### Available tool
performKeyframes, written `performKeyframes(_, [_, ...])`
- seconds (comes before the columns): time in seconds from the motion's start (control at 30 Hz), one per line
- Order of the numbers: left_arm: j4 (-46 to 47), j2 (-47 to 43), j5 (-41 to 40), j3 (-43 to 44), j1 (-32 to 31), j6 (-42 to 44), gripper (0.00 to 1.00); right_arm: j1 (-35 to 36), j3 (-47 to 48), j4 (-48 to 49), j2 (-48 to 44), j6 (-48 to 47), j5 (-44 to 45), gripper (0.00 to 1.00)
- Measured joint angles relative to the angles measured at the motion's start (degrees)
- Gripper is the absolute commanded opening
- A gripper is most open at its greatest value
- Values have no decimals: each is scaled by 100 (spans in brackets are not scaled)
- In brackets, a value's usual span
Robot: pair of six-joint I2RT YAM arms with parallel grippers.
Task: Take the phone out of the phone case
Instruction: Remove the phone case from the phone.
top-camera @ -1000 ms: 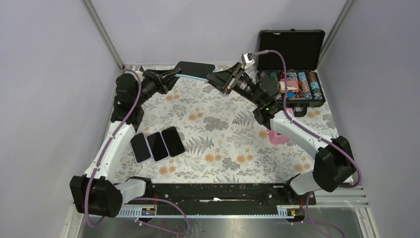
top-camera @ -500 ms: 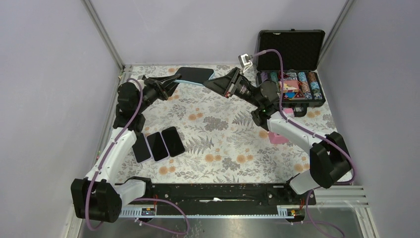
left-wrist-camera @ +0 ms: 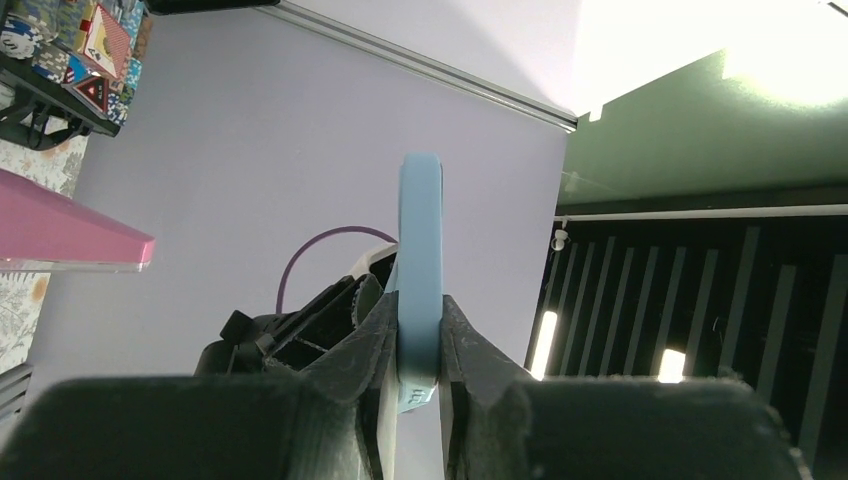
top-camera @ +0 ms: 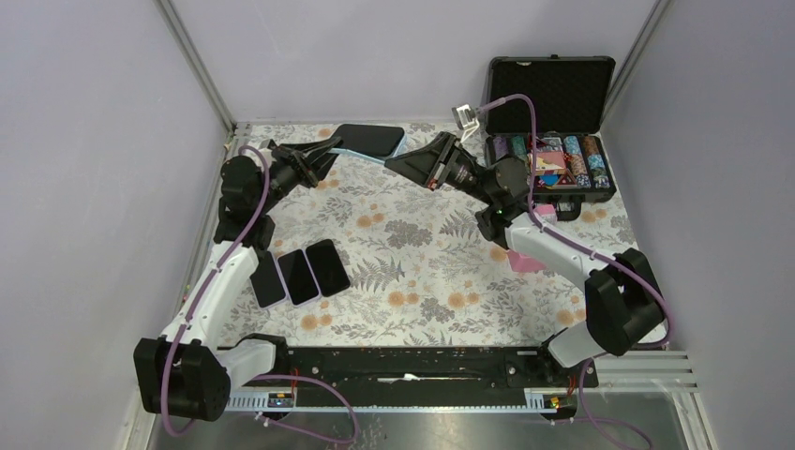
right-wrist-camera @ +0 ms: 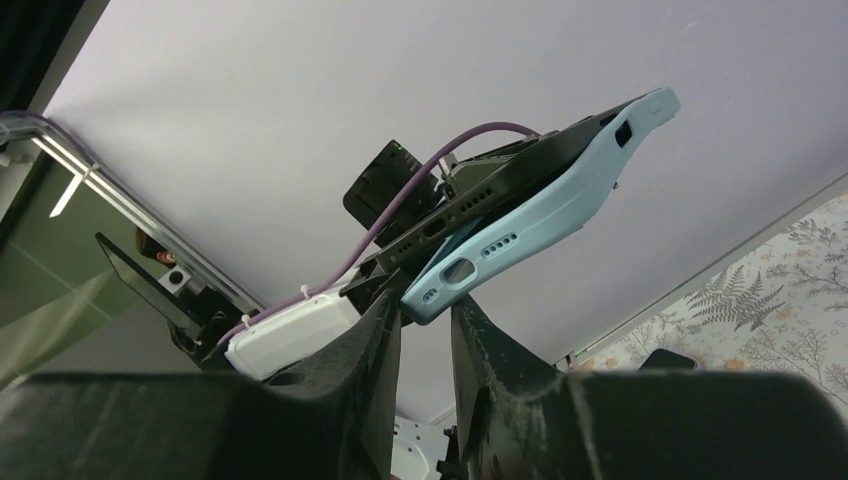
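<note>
A black phone (top-camera: 370,138) in a light blue phone case (top-camera: 377,157) hangs in the air over the far part of the table, between my two grippers. My left gripper (top-camera: 319,159) is shut on the case, which shows edge-on between its fingers (left-wrist-camera: 421,240). From the right, my right gripper (top-camera: 400,164) has its fingertips on both sides of the case's bottom corner (right-wrist-camera: 430,300). In the right wrist view the phone's bottom end (right-wrist-camera: 480,200) stands lifted out of the case (right-wrist-camera: 545,215), while its far end still lies in it.
Three dark phones (top-camera: 298,274) lie side by side on the floral cloth, front left. An open black carrying case (top-camera: 553,103) with coloured chips stands at the back right. A pink flat object (top-camera: 525,261) lies under the right arm.
Both grippers and the phone between them have shifted slightly toward the front. The right jaws have narrowed onto the case's corner.
</note>
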Motion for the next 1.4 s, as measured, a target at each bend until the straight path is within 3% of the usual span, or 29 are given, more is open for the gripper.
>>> performKeyframes(0.23, [103,-2,-44,0,0,-111,0,-20,304,-164,79,-345,-271,0])
performKeyframes(0.43, [125,0,-177,2,2,-94,0,-20,120,-457,7,-199,31,0])
performKeyframes(0.53, [127,48,-280,2,2,-31,0,-13,-46,-1104,-140,103,372,33])
performKeyframes(0.63, [111,162,-306,20,2,26,0,-11,-61,-1644,-170,367,555,49])
performKeyframes(0.73, [50,284,-251,122,2,63,0,-9,59,-2177,-168,476,656,55])
performKeyframes(0.87, [52,304,-129,234,0,101,0,-37,426,-2406,-151,726,682,55])
performKeyframes(0.93, [111,302,-44,275,-9,168,0,-61,501,-2267,-98,988,649,51])
performKeyframes(1.13, [-13,302,13,323,-9,892,1,-164,531,-1899,249,1508,479,19])
performKeyframes(1.2, [-140,302,52,334,-9,1207,3,-179,529,-1895,251,1585,439,22])
performKeyframes(1.3, [-348,302,129,527,-9,1725,4,-214,503,-1884,251,1635,372,36])
performKeyframes(1.4, [-420,260,345,664,-11,2144,2,-232,474,-1775,271,1650,358,40])
